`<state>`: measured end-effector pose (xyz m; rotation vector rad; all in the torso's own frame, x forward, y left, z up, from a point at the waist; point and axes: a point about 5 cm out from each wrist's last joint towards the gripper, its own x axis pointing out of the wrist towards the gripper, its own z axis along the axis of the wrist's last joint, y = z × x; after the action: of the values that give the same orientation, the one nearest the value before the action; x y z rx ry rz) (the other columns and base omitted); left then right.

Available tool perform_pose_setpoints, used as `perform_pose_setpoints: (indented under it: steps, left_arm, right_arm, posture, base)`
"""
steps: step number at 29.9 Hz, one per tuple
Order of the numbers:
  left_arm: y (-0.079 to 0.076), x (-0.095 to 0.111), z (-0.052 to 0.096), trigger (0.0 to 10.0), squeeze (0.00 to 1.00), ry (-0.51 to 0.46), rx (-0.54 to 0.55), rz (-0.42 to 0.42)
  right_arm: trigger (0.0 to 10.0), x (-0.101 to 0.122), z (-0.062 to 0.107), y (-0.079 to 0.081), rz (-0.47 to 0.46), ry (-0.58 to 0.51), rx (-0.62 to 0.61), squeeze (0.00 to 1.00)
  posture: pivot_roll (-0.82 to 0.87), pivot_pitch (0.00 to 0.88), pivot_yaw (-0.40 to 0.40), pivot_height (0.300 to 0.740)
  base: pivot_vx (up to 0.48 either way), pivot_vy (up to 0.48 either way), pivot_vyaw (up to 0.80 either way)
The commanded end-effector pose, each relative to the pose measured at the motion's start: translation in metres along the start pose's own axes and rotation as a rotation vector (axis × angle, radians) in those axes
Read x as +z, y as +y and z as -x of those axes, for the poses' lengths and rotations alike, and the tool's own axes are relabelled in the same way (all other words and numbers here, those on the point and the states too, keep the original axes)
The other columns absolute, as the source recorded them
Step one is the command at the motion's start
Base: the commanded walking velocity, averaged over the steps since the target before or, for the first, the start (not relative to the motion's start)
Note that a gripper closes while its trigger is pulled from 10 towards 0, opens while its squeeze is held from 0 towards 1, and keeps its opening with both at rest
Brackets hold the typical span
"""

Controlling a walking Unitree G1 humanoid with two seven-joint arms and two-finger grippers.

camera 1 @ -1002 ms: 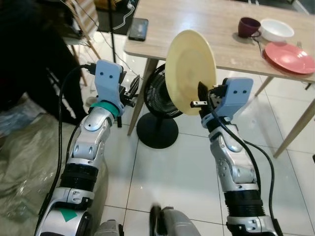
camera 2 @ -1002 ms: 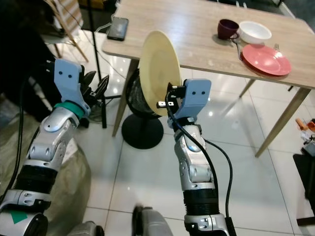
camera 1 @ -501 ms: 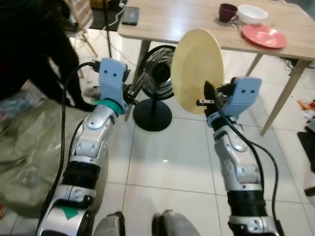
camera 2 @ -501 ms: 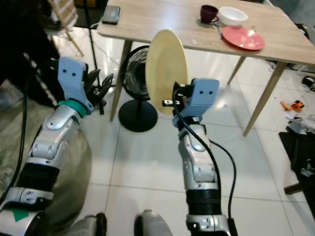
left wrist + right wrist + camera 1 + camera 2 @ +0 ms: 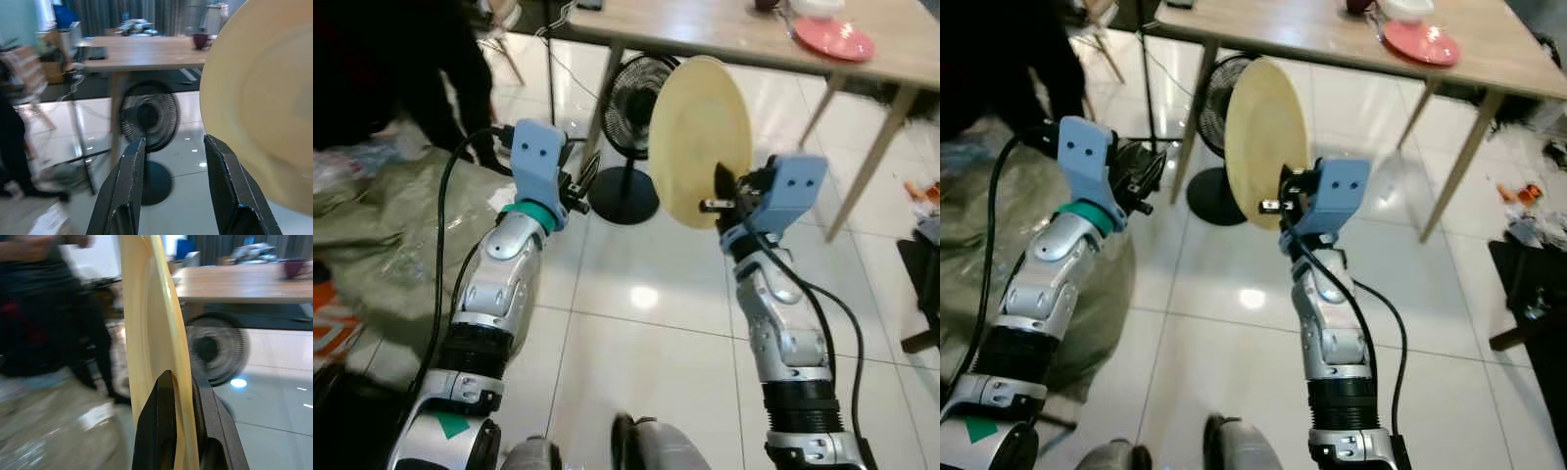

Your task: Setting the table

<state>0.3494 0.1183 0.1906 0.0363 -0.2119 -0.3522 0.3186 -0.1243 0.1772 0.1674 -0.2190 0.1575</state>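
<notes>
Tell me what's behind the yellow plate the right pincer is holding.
Behind the plate, held upright by the right pincer, stands a black fan on the floor, in front of the table. The plate covers the fan's right edge and some floor.

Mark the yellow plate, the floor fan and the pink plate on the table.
yellow plate point(image 5: 695, 127), left eye view, on the middle of its face.
floor fan point(image 5: 622, 208), left eye view, on its round black base.
pink plate point(image 5: 1420, 45), right eye view, on its centre.

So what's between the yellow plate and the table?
In the left eye view, a black fan stands on the floor between the yellow plate, held by the right gripper, and the table.
</notes>
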Motion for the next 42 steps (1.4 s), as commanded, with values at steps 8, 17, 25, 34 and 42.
perform_pose_setpoints:
  steps: [8,17,25,34,42]
  left_arm:
    - [-0.0074,-0.0026,-0.0025,10.0,0.0,0.01,-0.025,0.002]
    - [-0.0079,-0.0033,-0.0026,10.0,0.0,0.012,-0.026,0.004]
    - [-0.0083,-0.003,-0.0032,10.0,0.0,0.011,-0.029,0.005]
    - [-0.0091,-0.0021,-0.0039,10.0,0.0,0.002,-0.031,0.008]
    - [-0.0149,-0.0016,-0.0048,10.0,0.0,0.007,-0.056,0.037]
  right_arm:
    - [10.0,0.0026,0.0025,-0.0093,0.013,-0.011,-0.03,0.0]
    - [10.0,0.0018,0.0018,-0.0105,0.027,-0.007,-0.039,0.0]
    - [10.0,0.0021,0.002,-0.0114,0.028,-0.009,-0.045,0.0]
    - [10.0,0.0017,0.0021,-0.0115,0.028,-0.006,-0.048,0.0]
    - [10.0,0.0013,0.0017,-0.0124,0.02,0.0,-0.052,0.0]
  posture:
    - [-0.01,0.0,0.006,0.74]
    - [-0.01,0.0,0.009,0.74]
    - [-0.01,0.0,0.01,0.74]
    - [-0.01,0.0,0.009,0.74]
    - [-0.02,0.0,0.007,0.74]
  base:
    - [-0.402,0.0,0.0]
    - [-0.402,0.0,0.0]
    - [-0.402,0.0,0.0]
    - [-0.296,0.0,0.0]
    - [0.0,0.0,-0.15]
